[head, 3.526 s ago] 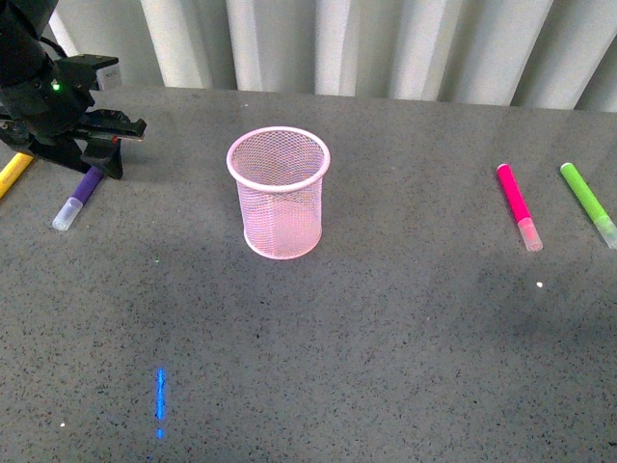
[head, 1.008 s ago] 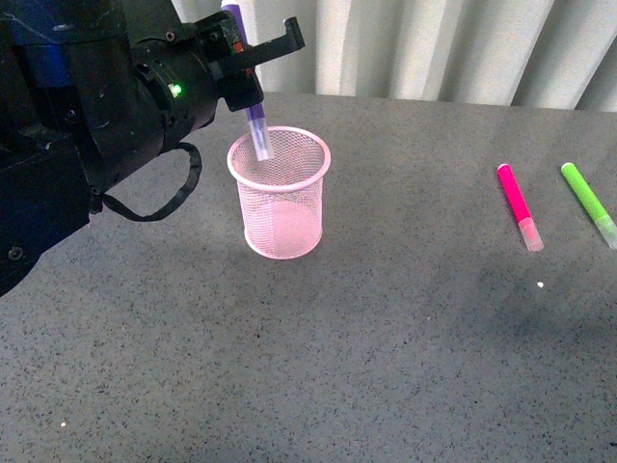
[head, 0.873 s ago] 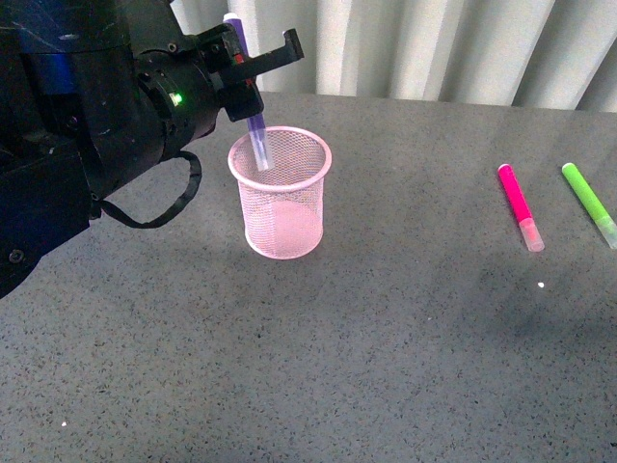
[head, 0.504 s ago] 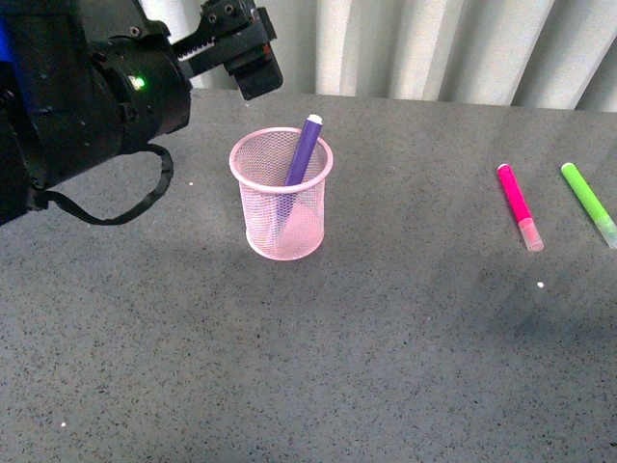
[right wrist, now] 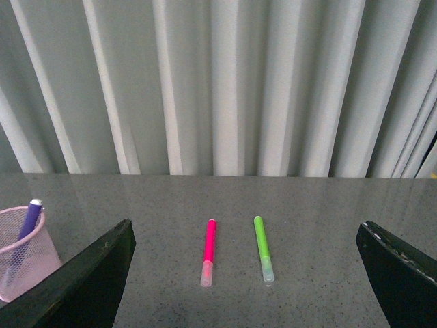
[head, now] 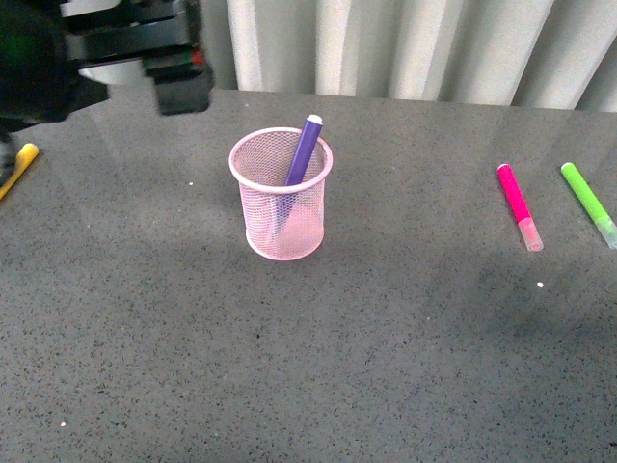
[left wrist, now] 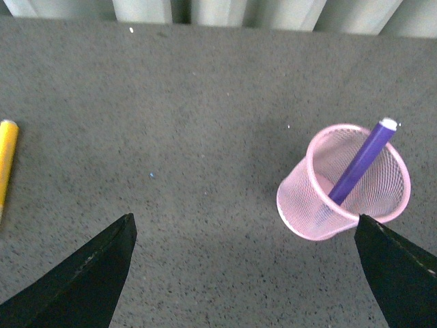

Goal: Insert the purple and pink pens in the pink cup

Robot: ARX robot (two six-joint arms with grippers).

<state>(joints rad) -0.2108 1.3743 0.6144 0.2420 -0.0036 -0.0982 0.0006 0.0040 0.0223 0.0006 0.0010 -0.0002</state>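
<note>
The pink cup [head: 281, 217] stands upright mid-table, also in the left wrist view [left wrist: 339, 203] and at the edge of the right wrist view [right wrist: 20, 260]. The purple pen [head: 301, 157] leans inside it, its end sticking out over the rim [left wrist: 362, 164] [right wrist: 27, 222]. The pink pen [head: 518, 204] lies flat on the table at the right [right wrist: 208, 251]. My left gripper [left wrist: 242, 273] is open and empty, up and to the left of the cup; in the front view only its dark body [head: 145, 48] shows. My right gripper [right wrist: 246, 273] is open, facing the pink pen from a distance.
A lime green marker [head: 588, 203] lies right of the pink pen [right wrist: 263, 256]. A yellow marker [head: 17, 169] lies at the table's left edge [left wrist: 5, 160]. A pleated white curtain [head: 405, 43] runs behind the grey table [head: 337, 367].
My left gripper carried the purple pen from the table's left over the cup and let it go; the pen now leans in the cup. The arm has since drawn back up and left.
</note>
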